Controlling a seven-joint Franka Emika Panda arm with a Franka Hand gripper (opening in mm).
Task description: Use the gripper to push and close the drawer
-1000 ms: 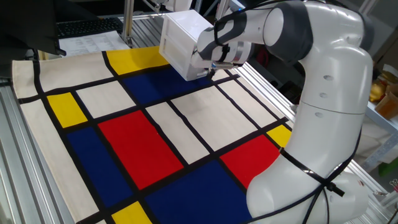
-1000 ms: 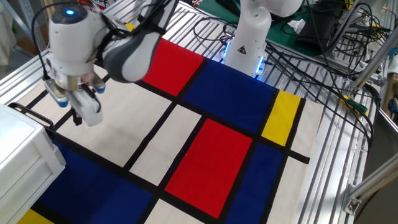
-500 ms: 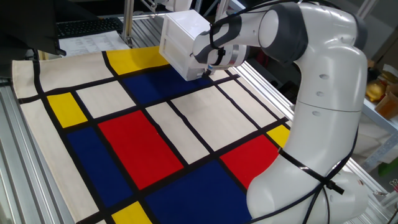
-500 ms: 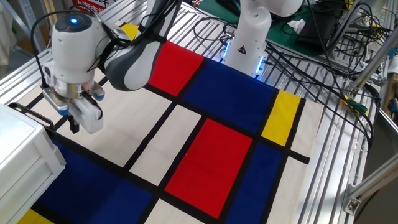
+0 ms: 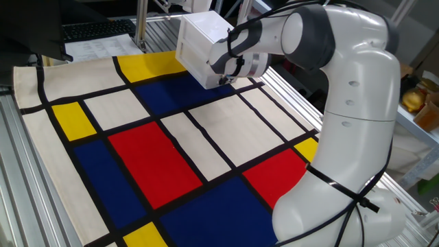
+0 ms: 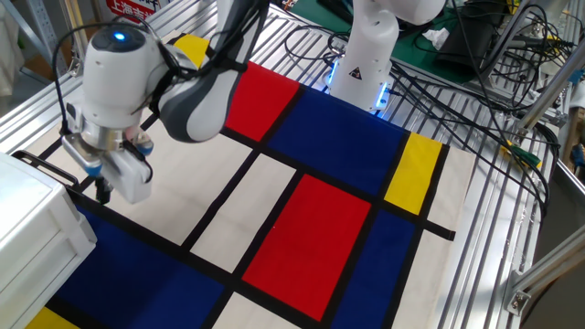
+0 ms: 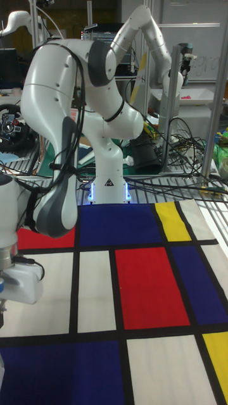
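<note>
White cabinet (image 5: 202, 46) sits right at our hand (image 6: 102, 190); we cannot make out the drawer's front or knob. Our hand's fingers (image 6: 101, 192) are mostly hidden, so their spread is unclear. A patterned cloth (image 6: 302, 228) covers the desk beneath.

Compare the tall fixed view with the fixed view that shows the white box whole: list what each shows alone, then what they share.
Only the tall fixed view shows our white arm's lit base behind the mat, and no cabinet. Only the fixed view with the whole box shows the white cabinet at the mat's far edge, the gripper close against it, and a keyboard behind. Both show the colour-block mat and the gripper's white housing.
</note>
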